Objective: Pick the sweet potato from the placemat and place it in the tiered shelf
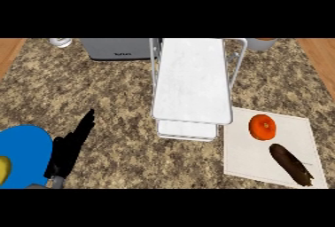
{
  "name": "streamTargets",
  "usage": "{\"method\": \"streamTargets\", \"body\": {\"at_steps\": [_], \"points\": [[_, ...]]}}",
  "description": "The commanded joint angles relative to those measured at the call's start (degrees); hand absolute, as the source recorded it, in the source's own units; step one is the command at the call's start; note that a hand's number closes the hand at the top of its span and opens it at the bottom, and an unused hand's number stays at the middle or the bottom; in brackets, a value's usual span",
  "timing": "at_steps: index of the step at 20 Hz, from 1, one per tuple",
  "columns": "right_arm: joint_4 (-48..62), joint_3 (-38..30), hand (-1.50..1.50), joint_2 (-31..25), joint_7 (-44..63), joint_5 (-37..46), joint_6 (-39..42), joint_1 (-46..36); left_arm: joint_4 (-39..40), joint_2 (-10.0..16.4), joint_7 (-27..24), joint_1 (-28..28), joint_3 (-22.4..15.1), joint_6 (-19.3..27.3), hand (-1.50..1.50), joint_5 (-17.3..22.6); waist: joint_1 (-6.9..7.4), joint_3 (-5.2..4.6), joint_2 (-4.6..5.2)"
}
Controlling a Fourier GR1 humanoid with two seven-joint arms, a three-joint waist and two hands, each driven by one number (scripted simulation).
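Near edge, lower left: left hand (71, 148) rests over the counter (118, 115), fingers straight and slack, holding nothing. Just left of it is a blue plate (26, 146) with something yellow (3, 170) on it, cut off by the frame edge, so I can't identify it. The right hand does not show, and I can say nothing about it.

Near right: white placemat (245, 159). The sweet potato (291, 165) is dark brown and long, and lies diagonally on the mat's near-right part with one end toward the near right corner. Nothing touches it. Beyond it on the same mat sits a round orange fruit (262, 127), near the potato but apart from it.

Middle to far: tiered shelf (192, 75), white tiers in a wire frame, just beside the placemat's far left corner. The lower tier peeks out at the near end.

Far edge: grey appliance (118, 48), metal can (60, 42), cup (262, 43).

Judgement: the step in hand is the approach — no grasp has been made. The potato lies well to the right, so I would bring in the right hand. The next move calls for coming down over the potato with fingers across its narrow width, keeping off the orange fruit. After that comes a lift and a carry left and away to the shelf — mind the wire posts on entry.
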Motion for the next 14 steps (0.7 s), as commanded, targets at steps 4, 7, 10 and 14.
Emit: {"method": "streamTargets", "body": {"at_steps": [4,7,10,14], "points": [[-9.57,0.69,-1.5,-6.49,19.24,22.92,-2.75,7.97,0.25,0.26,-1.19,0.59,0.56,-0.91,0.0,-0.09,0.46,-0.35,0.1],[-11.13,0.29,-1.5,-6.48,28.43,34.93,-4.03,8.64,1.1,0.34,-1.47,0.23,0.18,-1.7,0.0,-0.36,0.56,-0.42,0.39],[-13.52,1.81,-1.5,-4.64,37.89,46.49,-2.89,8.01,-0.65,0.04,0.06,-0.87,0.07,-0.58,0.0,-0.9,1.67,-0.22,0.38],[-16.06,14.43,-1.5,2.69,48.91,61.52,2.8,3.99,1.32,-1.49,-0.02,-2.86,-0.52,-1.47,0.0,-1.38,2.97,0.01,0.72]]}}
